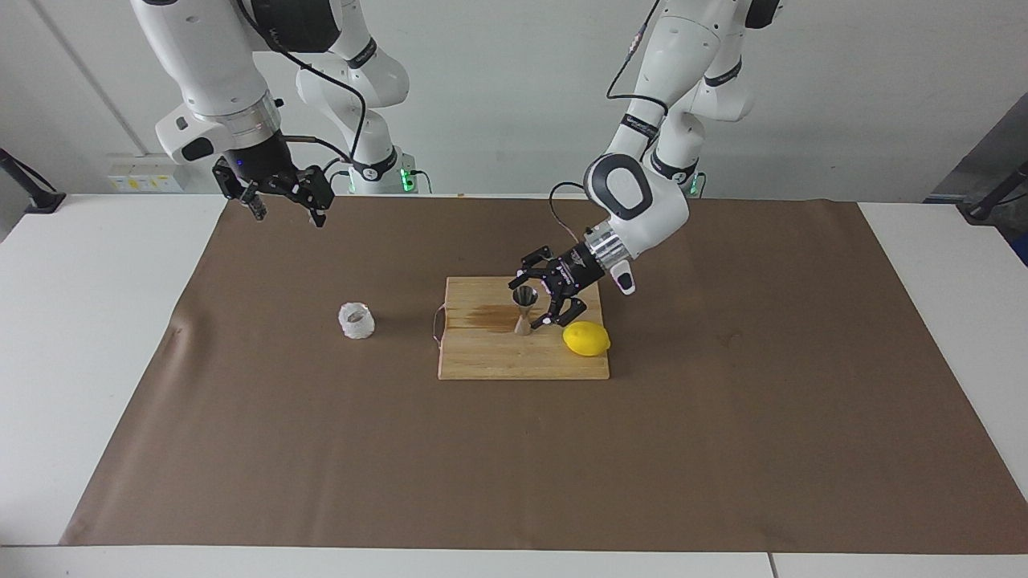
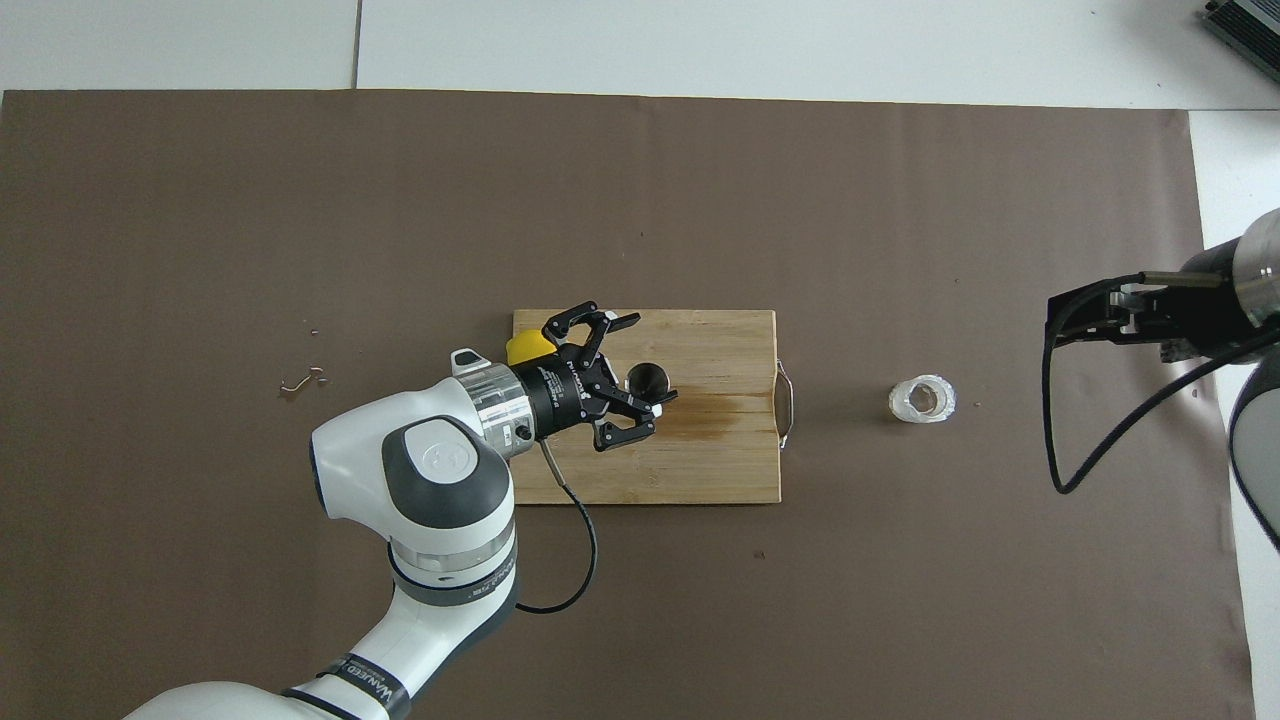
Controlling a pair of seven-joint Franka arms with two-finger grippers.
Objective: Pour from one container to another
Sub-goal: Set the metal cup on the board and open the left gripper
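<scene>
Standing upright on the wooden cutting board (image 1: 490,353) at the middle of the desk (image 1: 96,337), the steel jigger (image 1: 524,309) is near the board's middle, next to a dark wet stain (image 1: 486,315) on the wood. The left claw (image 1: 540,302) hangs low over the board with its fingers spread wide apart, one on each side of the jigger and neither gripping it. A yellow lemon (image 1: 586,338) lies on the board just beside the claw, at the board's edge toward the left arm's end of the desk, crowding that side of the jigger. The board's metal handle (image 1: 436,323) sticks out from its edge toward the right arm's end.

Off the board, on the brown paper mat (image 1: 723,449), the crinkled whitish cup (image 1: 356,320) stands alone toward the right arm's end of the desk, well apart from the board, with nothing between them. The right claw (image 1: 283,201) waits high over the mat toward the right arm's end, fingers apart and holding nothing. A few small scraps (image 2: 300,380) lie on the mat toward the left arm's end.
</scene>
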